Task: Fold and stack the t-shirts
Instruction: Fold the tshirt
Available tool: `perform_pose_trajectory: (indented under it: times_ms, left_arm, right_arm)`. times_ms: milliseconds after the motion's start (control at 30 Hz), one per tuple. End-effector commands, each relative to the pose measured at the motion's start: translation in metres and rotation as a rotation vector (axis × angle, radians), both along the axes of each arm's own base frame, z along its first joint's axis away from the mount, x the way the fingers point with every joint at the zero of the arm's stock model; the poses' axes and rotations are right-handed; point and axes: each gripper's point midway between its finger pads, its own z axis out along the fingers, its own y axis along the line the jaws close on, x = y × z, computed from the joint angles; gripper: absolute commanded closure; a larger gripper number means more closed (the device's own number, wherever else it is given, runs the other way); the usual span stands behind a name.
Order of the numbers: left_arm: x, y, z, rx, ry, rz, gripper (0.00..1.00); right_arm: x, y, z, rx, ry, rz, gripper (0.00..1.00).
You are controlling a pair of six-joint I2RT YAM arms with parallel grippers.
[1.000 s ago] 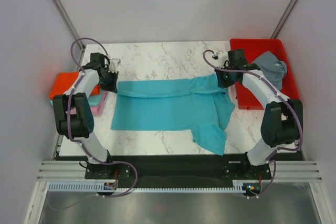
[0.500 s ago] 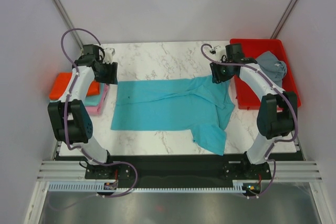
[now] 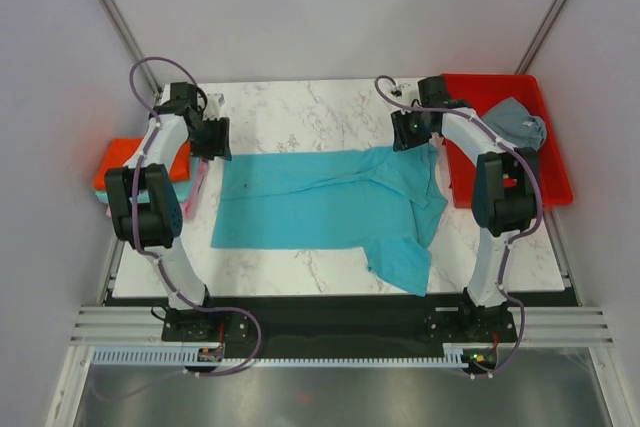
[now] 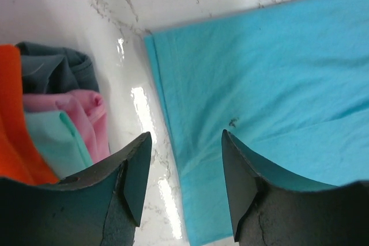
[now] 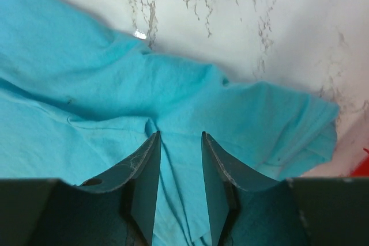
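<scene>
left hand point(image 4: 185, 135) gapes, right hand point(image 5: 180, 134) parts narrowly, both empty over turquoise shirt point(image 3: 320, 202) (folded stack point(image 3: 118, 159) partly hidden).

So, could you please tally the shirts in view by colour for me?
turquoise shirt, spread on the table: 1
grey shirt, in the red tray: 1
orange-red shirt, in the left pile: 1
dark slate shirt, same pile: 1
pink shirt, same pile: 1
pale teal shirt, same pile: 1
Total: 6

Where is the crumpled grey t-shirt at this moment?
In the top view, the grey t-shirt lies crumpled in the red tray at the far right.
</scene>
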Motion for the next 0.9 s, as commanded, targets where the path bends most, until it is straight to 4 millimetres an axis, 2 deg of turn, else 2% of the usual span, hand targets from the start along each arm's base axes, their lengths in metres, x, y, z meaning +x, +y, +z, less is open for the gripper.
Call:
perform_pose_trajectory:
  times_ms: [0,133,300,600,867]
  left_arm:
    - [0.019,-0.011,-0.002,-0.065,0.009,0.018,0.41]
    - [0.032,-0.014,-0.010,-0.089,0.030,0.022,0.44]
    - [0.033,-0.017,-0.018,-0.094,0.050,0.022,0.45]
    - [0.035,-0.021,-0.016,-0.113,0.048,0.030,0.45]
    - [0.035,-0.021,-0.015,-0.112,0.045,0.031,0.45]
  right_arm:
    - [0.020,0.018,0.010,0.079,-0.026,0.029,0.59]
    - [0.021,0.027,0.003,0.103,0.000,0.042,0.59]
    - [0.007,0.035,-0.001,0.110,0.038,0.078,0.59]
    - [-0.017,0.032,-0.014,0.100,0.101,0.083,0.59]
    - [-0.019,0.030,-0.033,0.068,0.149,0.089,0.59]
